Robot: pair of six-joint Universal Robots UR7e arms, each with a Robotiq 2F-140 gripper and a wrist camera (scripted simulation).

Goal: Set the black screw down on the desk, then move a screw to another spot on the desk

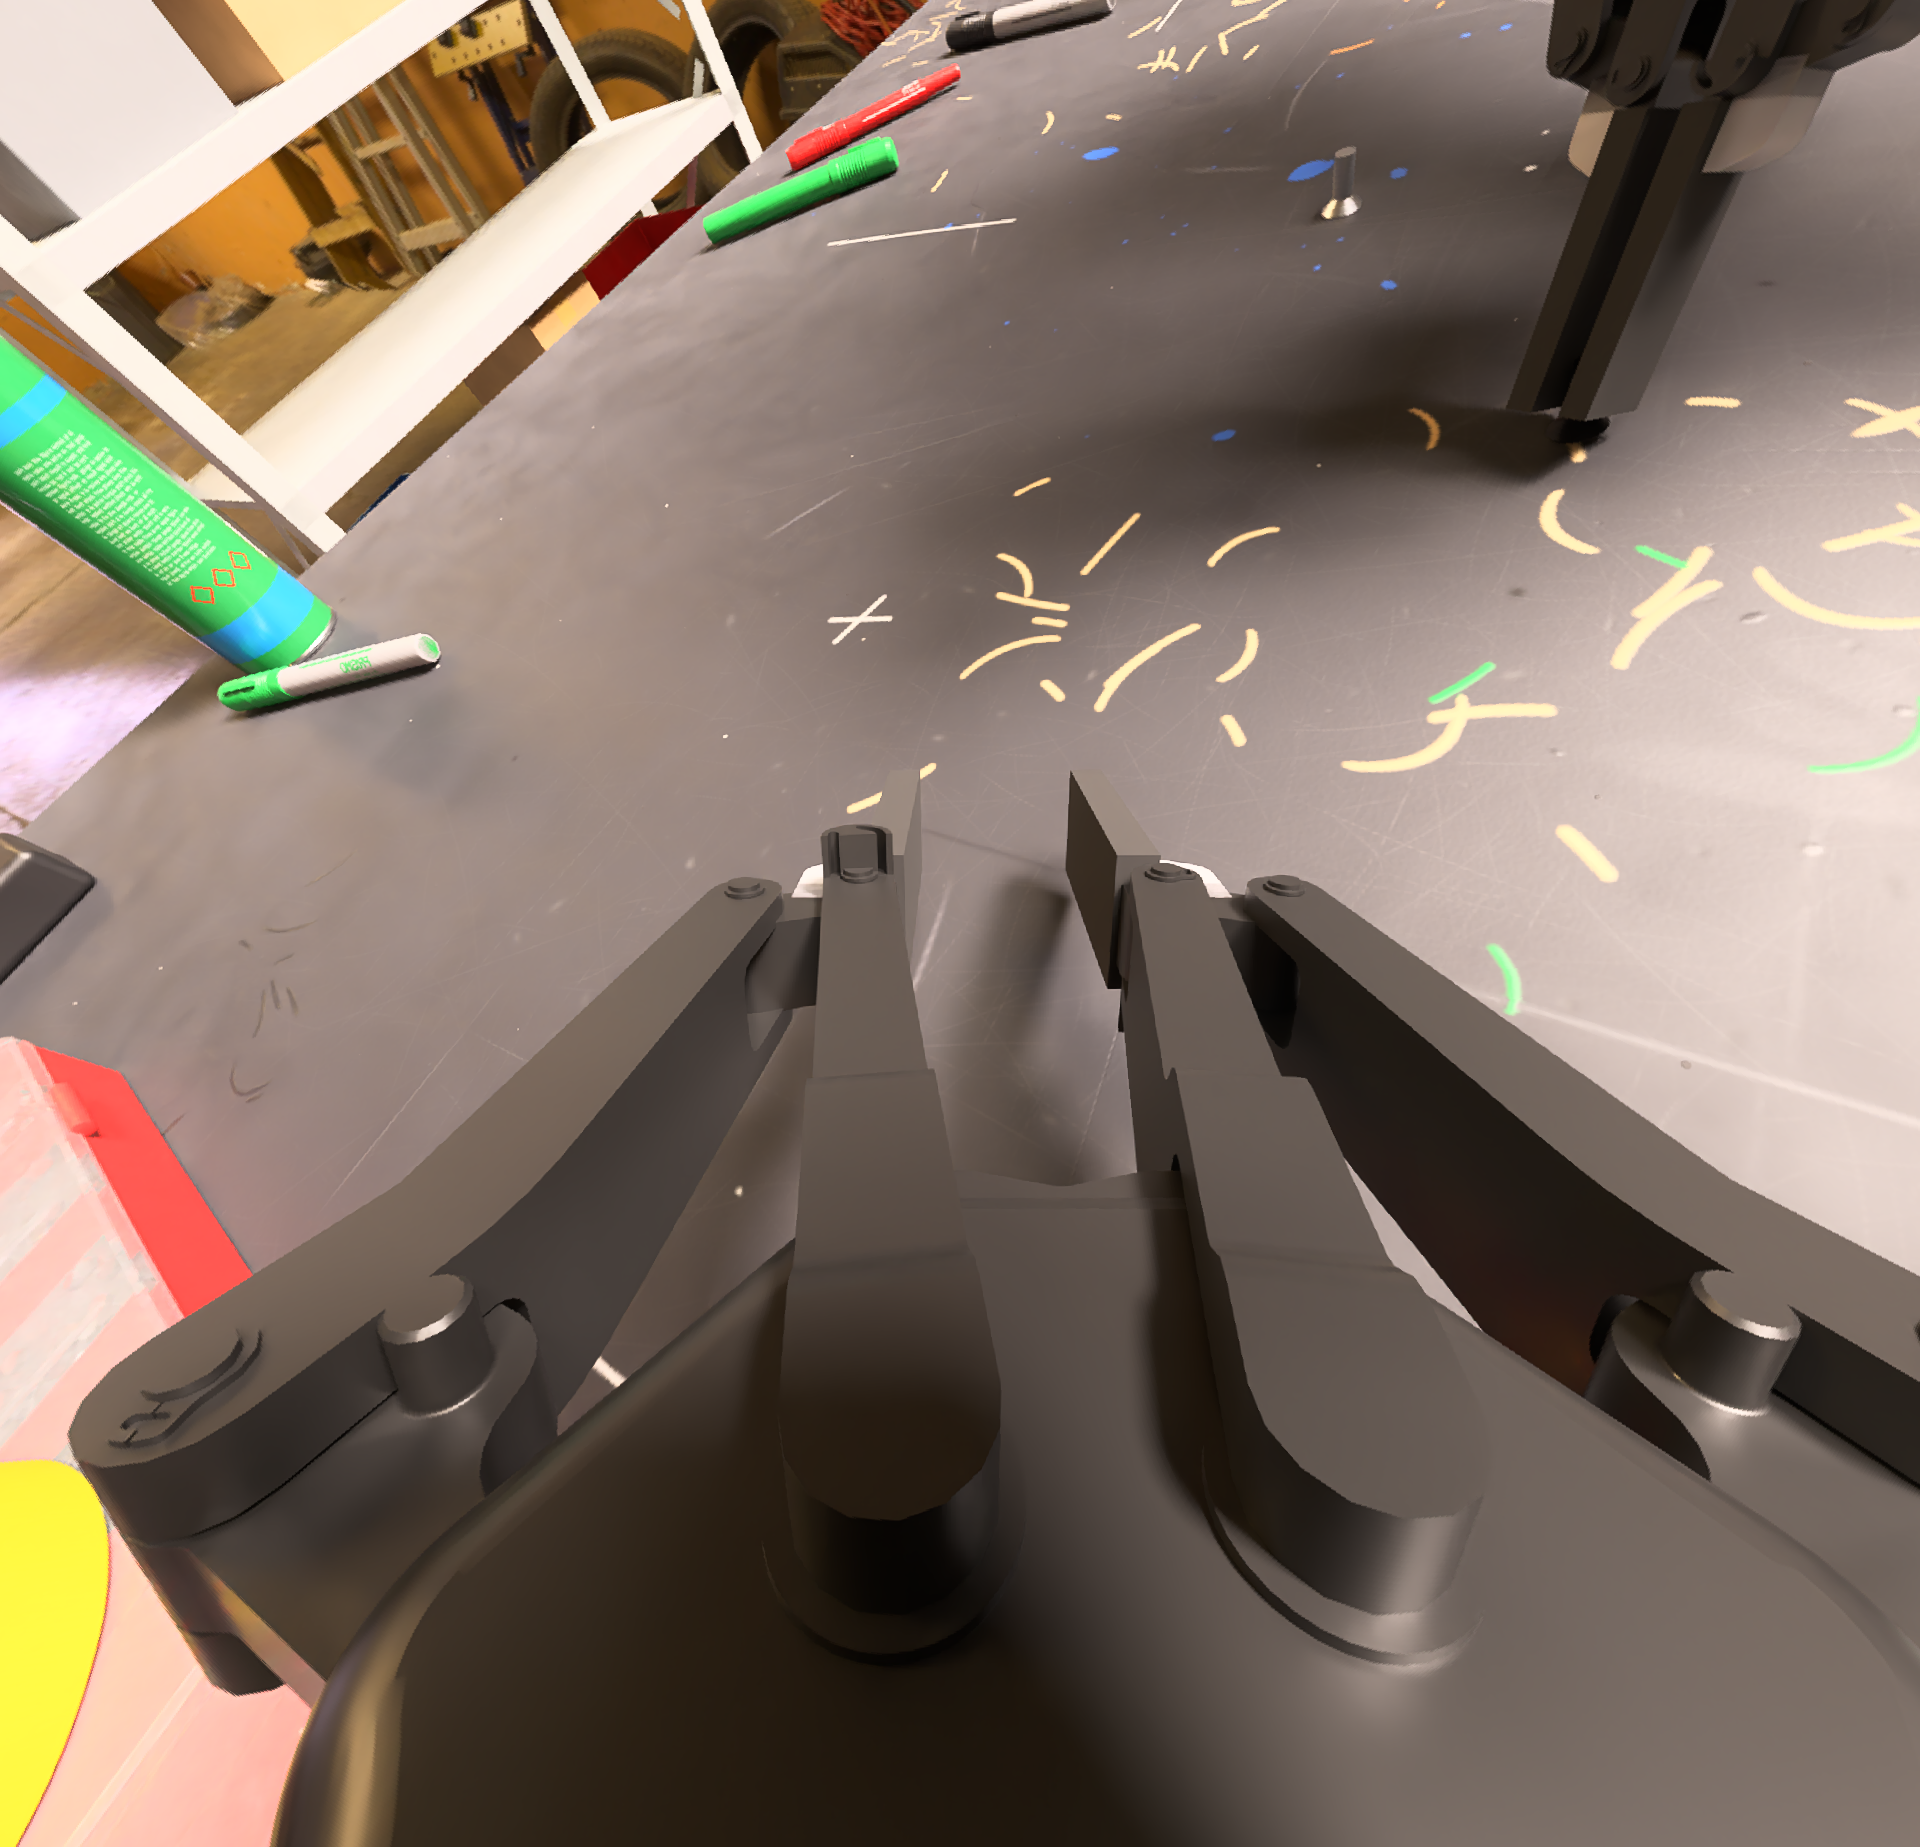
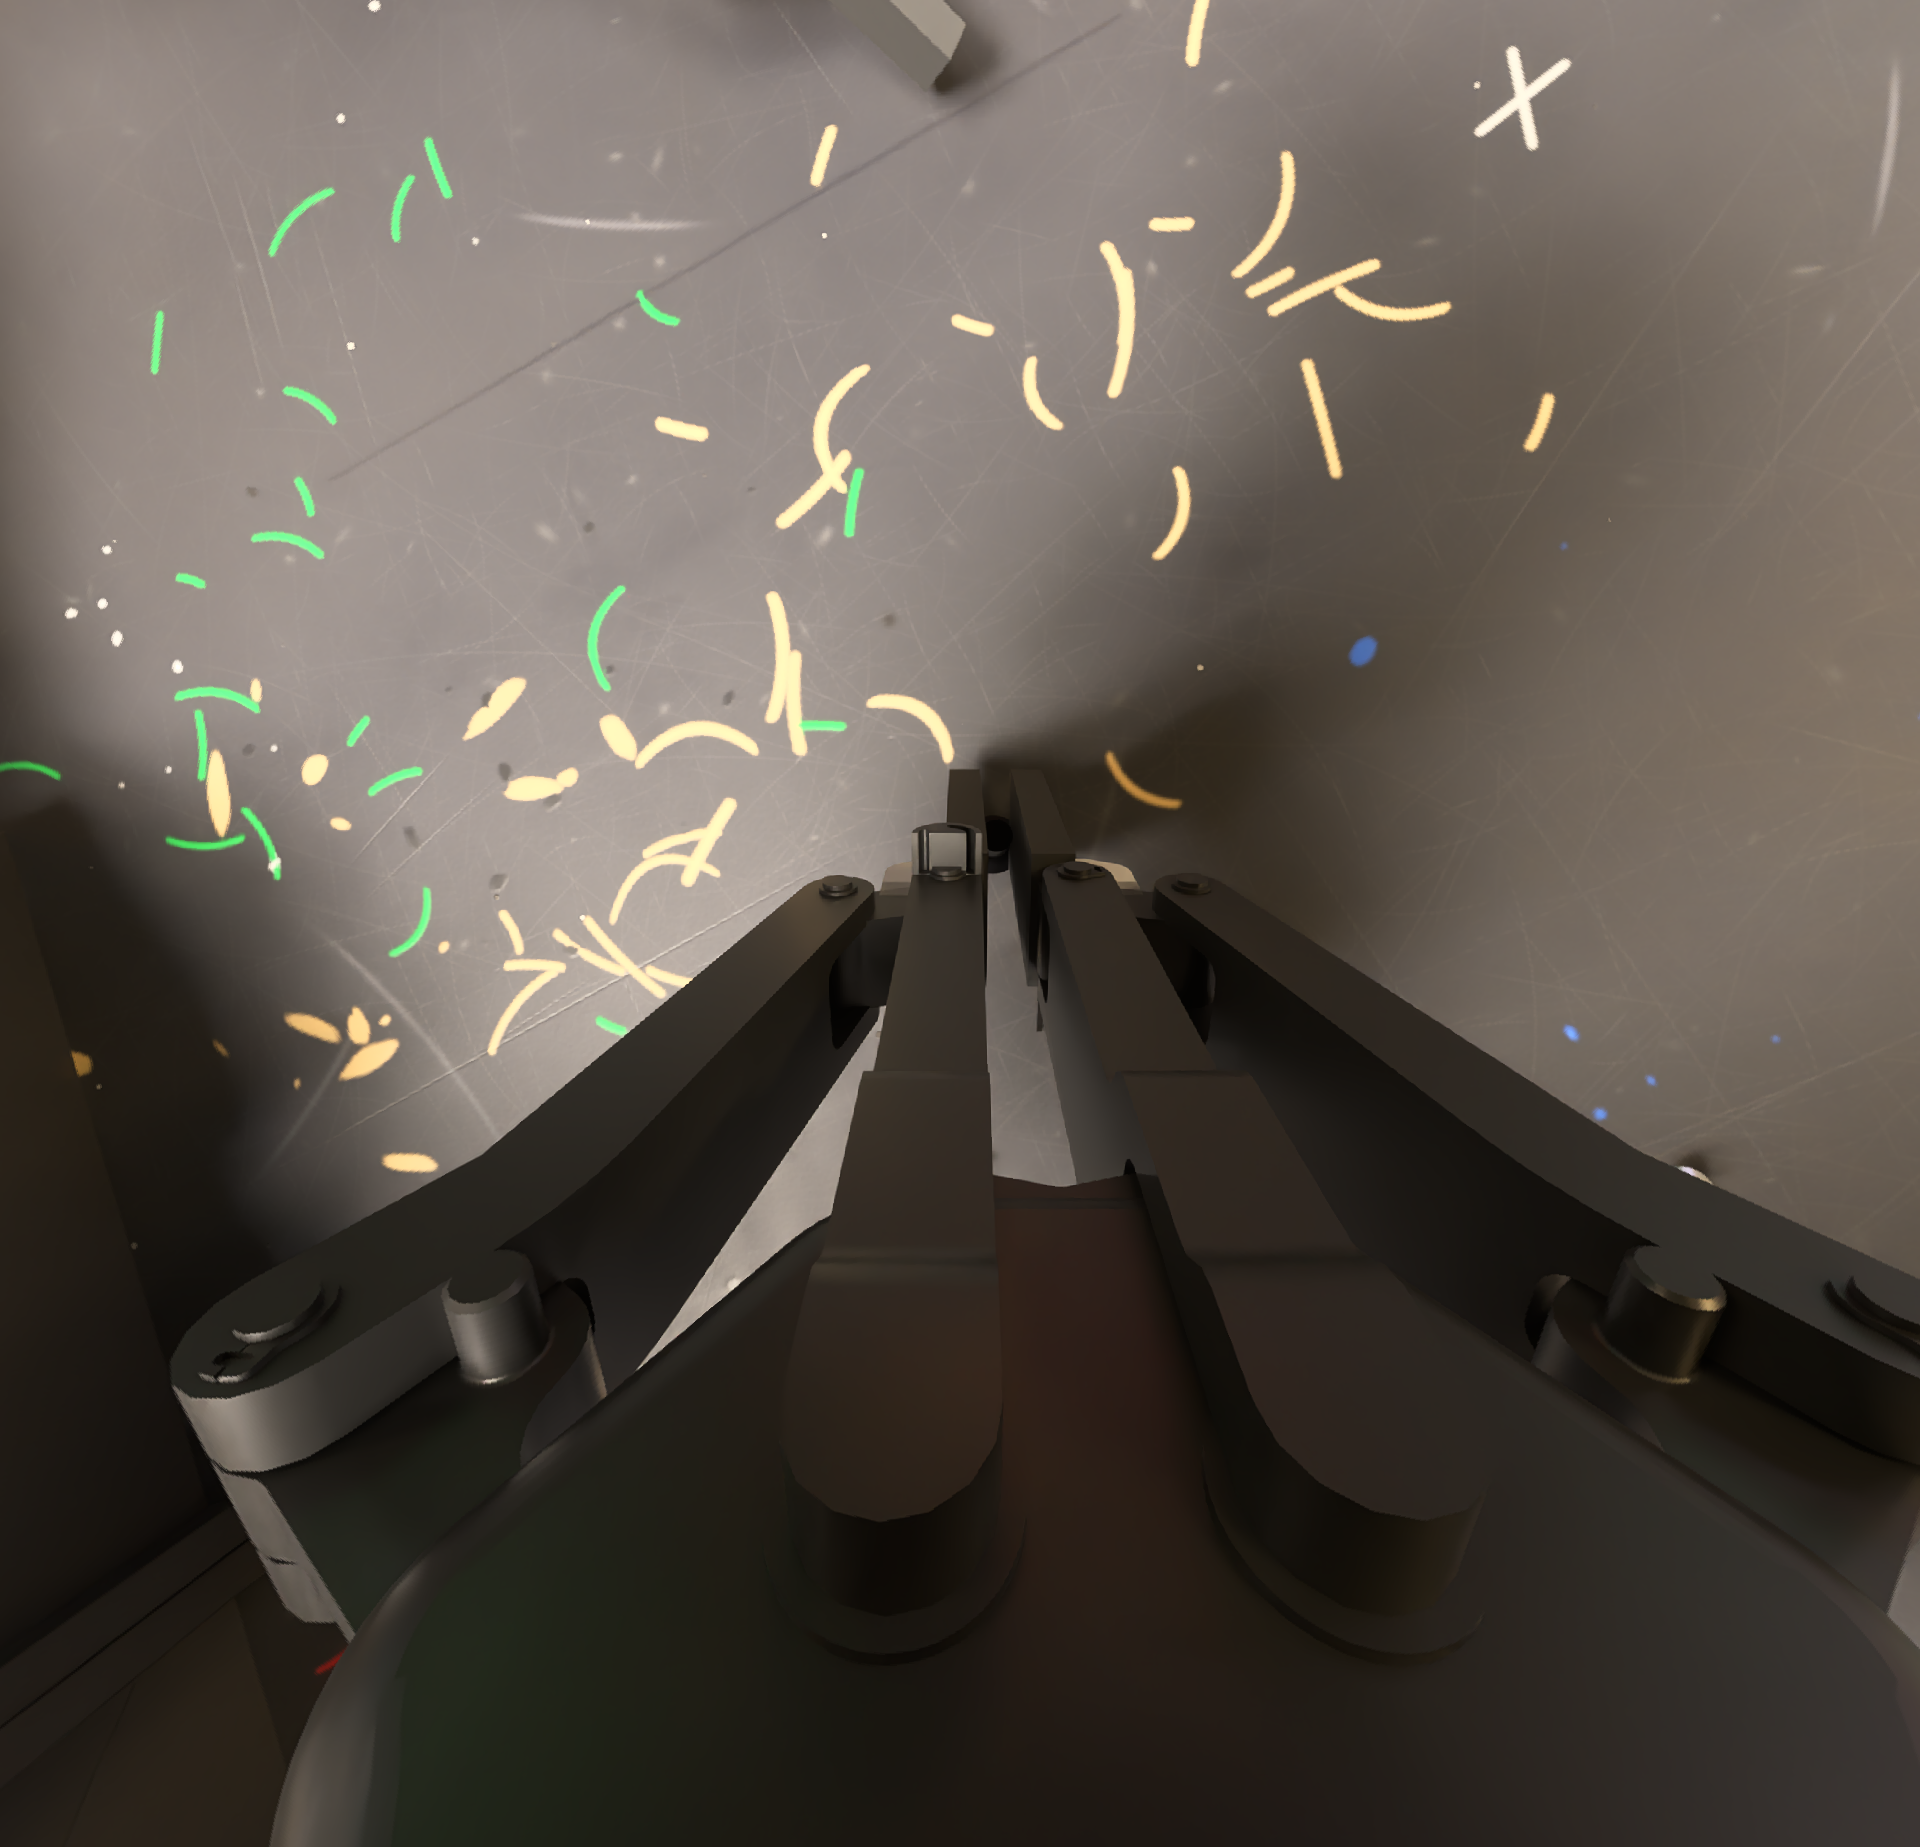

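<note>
The black screw (image 2: 997,837) shows as a small dark piece pinched between my right gripper's (image 2: 995,791) nearly closed fingertips. In the left wrist view the right gripper (image 1: 1567,413) stands upright with its tips at the dark desk (image 1: 644,467), and the black screw (image 1: 1581,432) pokes out just under them, at the surface. A silver screw (image 1: 1342,183) stands head-down on the desk farther back. My left gripper (image 1: 994,810) is open and empty, hovering over the desk in the near middle.
A green marker (image 1: 800,192), a red marker (image 1: 873,114) and a grey-black marker (image 1: 1029,15) lie at the back left. A green-white marker (image 1: 327,667) and a green spray can (image 1: 156,519) are at the left edge. White shelving (image 1: 416,239) stands beyond, and a red box (image 1: 104,1174) is near left.
</note>
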